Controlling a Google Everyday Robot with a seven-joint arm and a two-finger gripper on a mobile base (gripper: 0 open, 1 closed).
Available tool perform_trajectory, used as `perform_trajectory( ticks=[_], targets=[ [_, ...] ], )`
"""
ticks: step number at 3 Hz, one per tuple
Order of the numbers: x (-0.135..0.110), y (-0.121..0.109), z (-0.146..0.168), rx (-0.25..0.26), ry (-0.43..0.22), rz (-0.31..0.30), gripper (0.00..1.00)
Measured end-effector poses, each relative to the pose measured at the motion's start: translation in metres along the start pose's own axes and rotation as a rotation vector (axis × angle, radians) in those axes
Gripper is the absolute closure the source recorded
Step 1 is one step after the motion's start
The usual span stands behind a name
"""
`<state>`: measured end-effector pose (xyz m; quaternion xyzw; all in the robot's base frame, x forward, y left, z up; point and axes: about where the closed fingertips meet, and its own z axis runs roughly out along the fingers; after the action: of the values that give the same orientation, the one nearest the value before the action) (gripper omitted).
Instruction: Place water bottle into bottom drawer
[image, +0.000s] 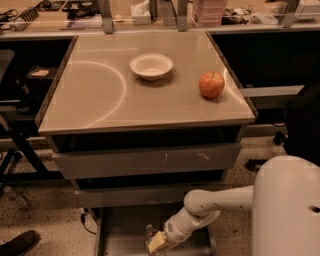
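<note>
My gripper (156, 243) is low at the bottom edge of the camera view, inside the open bottom drawer (120, 231), a grey flat tray pulled out under the cabinet. It is shut on the water bottle (149, 232). Only the bottle's clear top and white cap show, upright just above and left of the gripper. My white arm (210, 202) reaches in from the right. The bottle's lower part and the drawer's front end are out of view.
A white bowl (151, 65) and a red apple (211, 84) sit on the beige cabinet top (100, 100). Two grey drawer fronts (145, 160) above are closed. My white body (287, 210) fills the lower right. A shoe (17, 243) is at lower left.
</note>
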<state>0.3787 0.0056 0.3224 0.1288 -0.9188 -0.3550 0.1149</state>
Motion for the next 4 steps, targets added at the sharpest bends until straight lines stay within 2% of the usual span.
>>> perform_trajectory(
  ticks=[2,3,4],
  targets=[
    [-0.040,-0.011,0.069,-0.127,-0.018,0.008,1.00],
    [-0.052,-0.022,0.093,-0.170,-0.019,0.027,1.00],
    [-0.057,-0.034,0.107,-0.192,-0.041,0.051,1.00]
  ],
)
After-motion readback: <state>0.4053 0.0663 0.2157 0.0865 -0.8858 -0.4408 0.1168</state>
